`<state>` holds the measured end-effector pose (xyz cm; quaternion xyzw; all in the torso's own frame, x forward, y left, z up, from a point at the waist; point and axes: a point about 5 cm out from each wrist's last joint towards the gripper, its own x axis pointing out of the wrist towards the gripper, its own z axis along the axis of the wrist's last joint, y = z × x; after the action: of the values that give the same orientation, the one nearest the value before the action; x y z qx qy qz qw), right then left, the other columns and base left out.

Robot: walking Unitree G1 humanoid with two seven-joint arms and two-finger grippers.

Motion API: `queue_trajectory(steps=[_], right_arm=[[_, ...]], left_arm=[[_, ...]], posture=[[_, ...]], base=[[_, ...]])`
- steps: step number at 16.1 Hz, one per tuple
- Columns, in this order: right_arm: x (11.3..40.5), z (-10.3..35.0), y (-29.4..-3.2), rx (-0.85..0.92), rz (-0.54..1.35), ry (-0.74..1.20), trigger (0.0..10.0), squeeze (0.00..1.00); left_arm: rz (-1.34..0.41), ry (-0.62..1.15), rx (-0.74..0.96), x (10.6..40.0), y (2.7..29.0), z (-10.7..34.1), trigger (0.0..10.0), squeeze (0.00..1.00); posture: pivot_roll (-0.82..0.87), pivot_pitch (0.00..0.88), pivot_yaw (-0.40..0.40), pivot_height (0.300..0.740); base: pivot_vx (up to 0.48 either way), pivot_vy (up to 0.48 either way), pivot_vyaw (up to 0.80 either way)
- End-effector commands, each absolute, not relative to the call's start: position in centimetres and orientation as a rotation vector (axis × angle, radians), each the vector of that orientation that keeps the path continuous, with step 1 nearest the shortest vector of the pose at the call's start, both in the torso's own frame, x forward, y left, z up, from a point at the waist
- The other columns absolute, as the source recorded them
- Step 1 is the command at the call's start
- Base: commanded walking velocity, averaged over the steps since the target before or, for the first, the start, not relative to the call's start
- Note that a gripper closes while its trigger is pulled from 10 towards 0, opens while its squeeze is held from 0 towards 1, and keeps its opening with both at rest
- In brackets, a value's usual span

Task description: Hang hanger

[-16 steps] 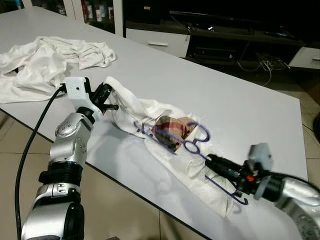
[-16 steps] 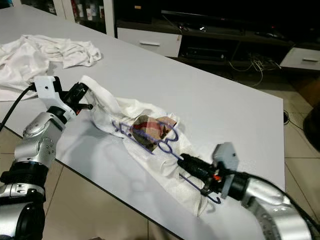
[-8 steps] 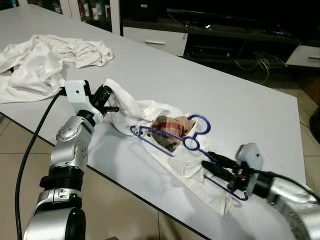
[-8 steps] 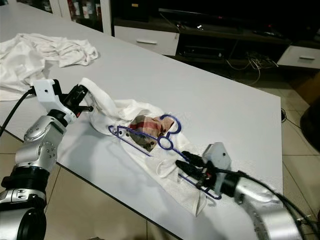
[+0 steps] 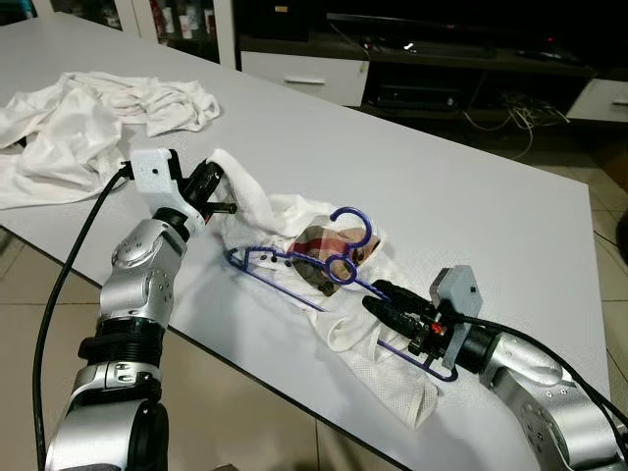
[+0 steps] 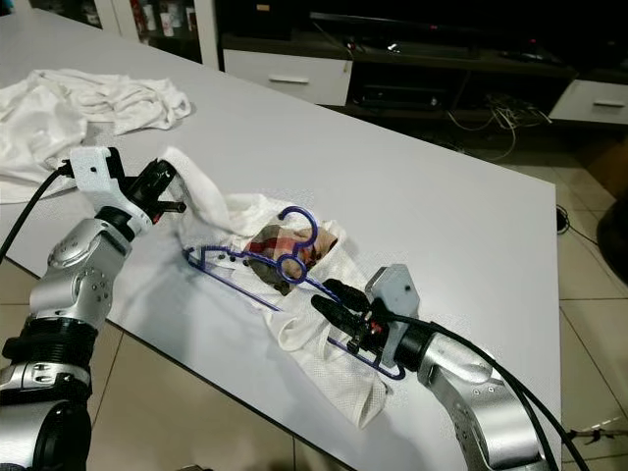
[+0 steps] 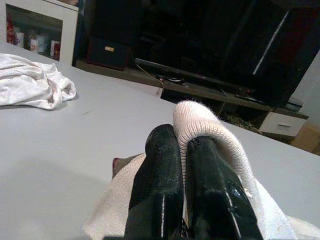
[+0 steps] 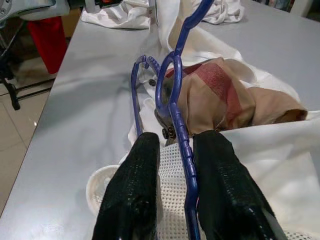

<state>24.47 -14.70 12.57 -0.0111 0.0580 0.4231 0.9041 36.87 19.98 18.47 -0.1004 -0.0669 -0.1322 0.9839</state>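
1. Hanger (image 5: 324,270), blue plastic, lies on the white garment (image 5: 294,221) on our grey table (image 5: 412,186), its hook standing up over a checked collar (image 5: 329,245).
2. Our right gripper (image 5: 378,294) has its two fingers (image 8: 220,190) open around the hanger's bar, one each side.
3. Our left gripper (image 5: 218,186) pinches a fold of the garment at its far end; its fingers (image 7: 162,165) press tight together with cloth against them.
4. We see a second heap of white cloth (image 5: 88,118) well apart, near the table's left corner.
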Motion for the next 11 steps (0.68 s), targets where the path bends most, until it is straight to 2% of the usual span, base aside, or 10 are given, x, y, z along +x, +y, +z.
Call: queue_trajectory(steps=[1,3,4,5,6,8,11], right_arm=[[24.7,12.6,-15.0,-0.012,0.869,0.136,10.0,0.00],[24.6,12.8,-14.9,-0.001,0.899,0.144,10.0,0.00],[24.4,12.7,-14.9,0.002,0.919,0.153,6.2,0.00],[24.2,12.6,-15.0,0.002,0.934,0.165,2.7,0.00],[24.1,12.5,-15.0,0.004,0.940,0.172,0.0,0.00],[23.7,12.5,-15.4,0.012,0.957,0.188,0.0,0.00],[24.7,13.3,-16.7,0.027,0.878,0.159,0.0,0.00]], left_arm=[[-0.286,-0.148,-0.184,36.8,19.7,19.0,10.0,0.00],[-0.276,-0.147,-0.185,36.7,19.9,18.8,10.0,0.00],[-0.273,-0.147,-0.186,36.6,19.9,18.8,10.0,0.00],[-0.269,-0.148,-0.187,36.6,20.0,18.8,10.0,0.00],[-0.266,-0.148,-0.188,36.6,20.0,18.7,10.0,0.00],[-0.260,-0.149,-0.189,36.4,20.1,18.6,10.0,0.00],[-0.254,-0.150,-0.193,36.3,20.1,18.6,10.0,0.00]], posture=[[-0.01,0.063,-0.039,0.740],[0.00,0.065,-0.046,0.740],[0.00,0.066,-0.051,0.740],[0.00,0.067,-0.054,0.740],[0.00,0.067,-0.057,0.740],[0.00,0.069,-0.064,0.740],[0.00,0.068,-0.070,0.740]], base=[[0.000,0.000,0.00],[0.000,0.000,0.00],[0.000,0.000,0.00],[0.000,0.000,0.00],[0.000,0.000,0.00],[0.000,0.000,0.00],[0.000,0.000,0.00]])
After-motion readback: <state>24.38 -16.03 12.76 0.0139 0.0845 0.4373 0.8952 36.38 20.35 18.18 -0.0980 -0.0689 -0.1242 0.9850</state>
